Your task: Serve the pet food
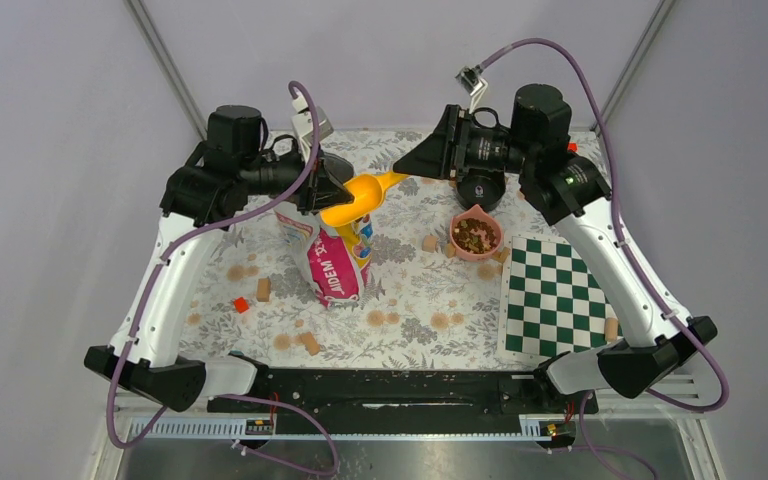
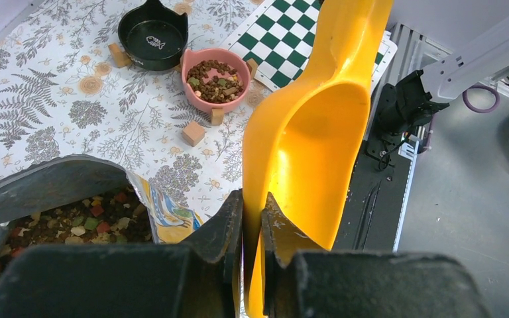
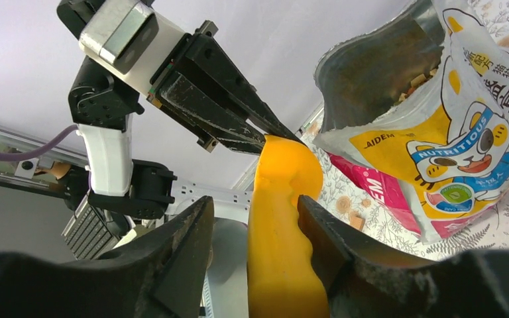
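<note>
Left jaws pinch scoop (image 2: 311,132) rim; right jaws spread astride handle (image 3: 282,252); centre it, clamp firmly before left lets go.

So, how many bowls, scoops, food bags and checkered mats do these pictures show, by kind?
bowls: 2, the pink bowl and the black bowl
yellow scoop: 1
food bag: 1
checkered mat: 1
total: 5

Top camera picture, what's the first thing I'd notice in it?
The bright yellow scoop, up in the middle between both arms: the left gripper pinches it, and the right gripper, open, straddles its handle. Below it stands the open cartoon-cat bag; to the right, a pink bowl of pet food sits beside the green checkered mat.
</note>
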